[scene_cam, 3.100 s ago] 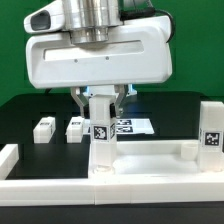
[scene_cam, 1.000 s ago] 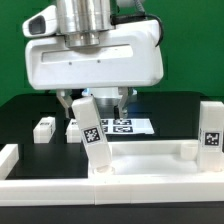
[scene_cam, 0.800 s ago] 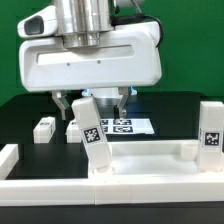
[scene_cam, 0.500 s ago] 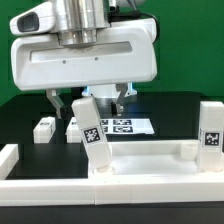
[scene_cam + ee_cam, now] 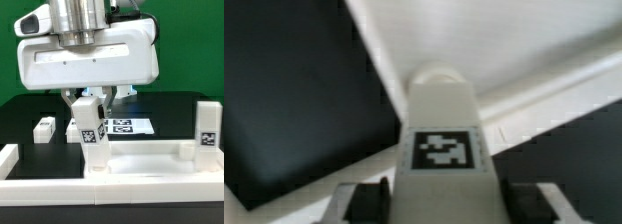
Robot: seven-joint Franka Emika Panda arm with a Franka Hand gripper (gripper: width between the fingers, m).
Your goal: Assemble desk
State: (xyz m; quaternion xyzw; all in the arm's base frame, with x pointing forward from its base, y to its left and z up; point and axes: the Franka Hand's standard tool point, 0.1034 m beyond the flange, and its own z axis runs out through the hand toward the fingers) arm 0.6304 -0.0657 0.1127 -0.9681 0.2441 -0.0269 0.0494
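Note:
The desk top (image 5: 150, 160), a white tray with a raised rim, lies on the black table. A tagged white leg (image 5: 92, 135) stands tilted at the desk top's corner on the exterior view's left. My gripper (image 5: 90, 103) hangs over it, fingers closing in on both sides of the leg's upper end. In the wrist view the leg (image 5: 446, 120) is in the gap between the dark pads of my gripper (image 5: 450, 205), above the desk top (image 5: 491, 50). A second leg (image 5: 208, 130) stands upright at the corner on the exterior view's right. Two loose legs (image 5: 43, 128) (image 5: 74, 129) lie behind.
The marker board (image 5: 128, 126) lies flat behind the desk top. White border rails run along the front (image 5: 100, 192) and on the exterior view's left (image 5: 8, 156). A green wall stands at the back.
The fingers stood wide apart on either side of the tilted leg; now they are closing in on its upper end. The leg has stayed at its corner.

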